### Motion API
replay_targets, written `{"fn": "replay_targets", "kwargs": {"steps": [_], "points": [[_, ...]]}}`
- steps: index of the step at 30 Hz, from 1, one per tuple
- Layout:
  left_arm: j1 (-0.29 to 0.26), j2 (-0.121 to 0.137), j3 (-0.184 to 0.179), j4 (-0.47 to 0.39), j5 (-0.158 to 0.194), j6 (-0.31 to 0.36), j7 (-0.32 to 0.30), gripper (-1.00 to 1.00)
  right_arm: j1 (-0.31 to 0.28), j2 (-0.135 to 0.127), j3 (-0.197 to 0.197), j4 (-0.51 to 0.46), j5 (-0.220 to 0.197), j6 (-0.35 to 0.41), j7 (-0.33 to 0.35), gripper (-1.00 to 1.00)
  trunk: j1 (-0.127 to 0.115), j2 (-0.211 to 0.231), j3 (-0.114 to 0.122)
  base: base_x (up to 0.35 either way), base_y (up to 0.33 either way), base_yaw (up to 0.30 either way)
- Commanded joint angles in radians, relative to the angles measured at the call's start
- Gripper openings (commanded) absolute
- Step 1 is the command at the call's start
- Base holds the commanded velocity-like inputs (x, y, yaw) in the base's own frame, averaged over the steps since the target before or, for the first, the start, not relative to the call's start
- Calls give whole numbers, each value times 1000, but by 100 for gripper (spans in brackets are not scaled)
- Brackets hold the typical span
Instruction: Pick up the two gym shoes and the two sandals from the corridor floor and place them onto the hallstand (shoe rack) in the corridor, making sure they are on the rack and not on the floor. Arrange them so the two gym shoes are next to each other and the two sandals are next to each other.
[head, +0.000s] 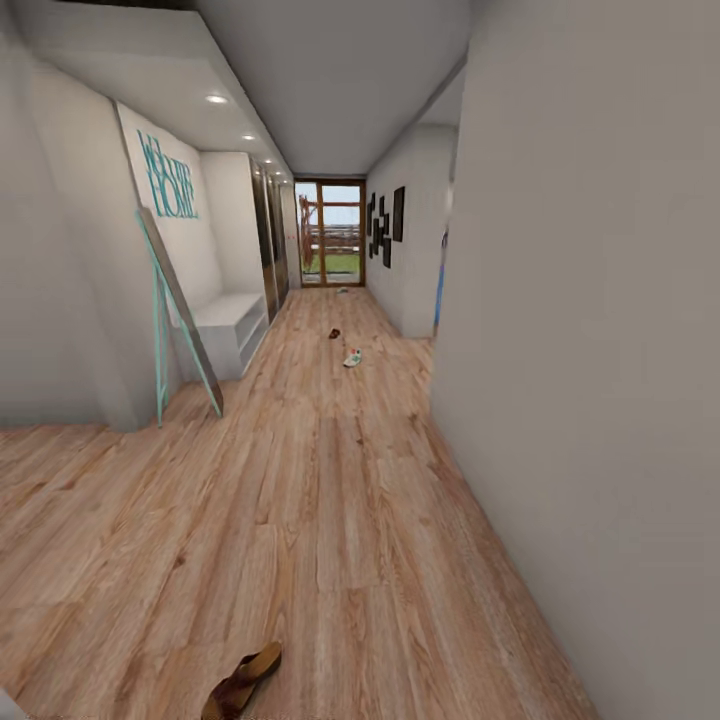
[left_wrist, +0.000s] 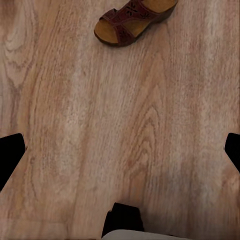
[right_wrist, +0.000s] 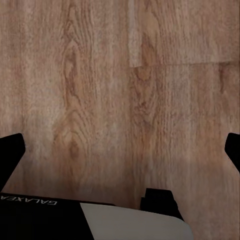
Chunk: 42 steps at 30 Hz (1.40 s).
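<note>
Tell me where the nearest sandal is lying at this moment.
The nearest sandal lies on the corridor floor at the bottom of the head view, left of centre, far short of the hallstand. It also appears in the left wrist view.

Matt wood-grain planking is being shown on corridor floor; sandal is being rendered as brown leather.

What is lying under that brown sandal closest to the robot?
The sandal rests directly on the wood-plank corridor floor, seen also from the left wrist. Nothing else shows beneath it; the boards right under its sole are covered.
</note>
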Motion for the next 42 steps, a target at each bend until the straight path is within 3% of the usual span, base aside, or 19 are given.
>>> {"fn": "replay_targets", "kwargs": {"steps": [1,7,20,25,29,34,42], "points": [[0,-1,0,0,0,-2,0,100,-3,2,4,0,0,-2,0,100,0,0,-1,0,0,275],[0,-3,-1,0,0,-8,-1,100,-11,6,12,0,0,-7,-1,100,23,-42,-23,0,0,272],[0,-13,-3,0,-2,-13,-2,100,-18,2,14,1,-3,-9,-1,100,23,-42,-35,0,0,227],[0,-15,-3,-3,-3,-14,-2,100,-19,2,14,0,-4,-11,-1,100,42,-77,-56,0,0,198],[0,-15,-4,-12,-3,-15,-2,100,-22,1,13,-1,-5,-12,-1,100,42,-77,-60,0,0,187],[0,-16,-4,-50,-3,-18,-1,100,-39,0,13,-7,-6,-17,-1,100,42,-77,-64,0,0,121],[0,-24,-4,-184,-6,-20,-2,100,-104,-5,8,-45,-8,-21,-9,100,42,-77,-67,0,0,52]]}}
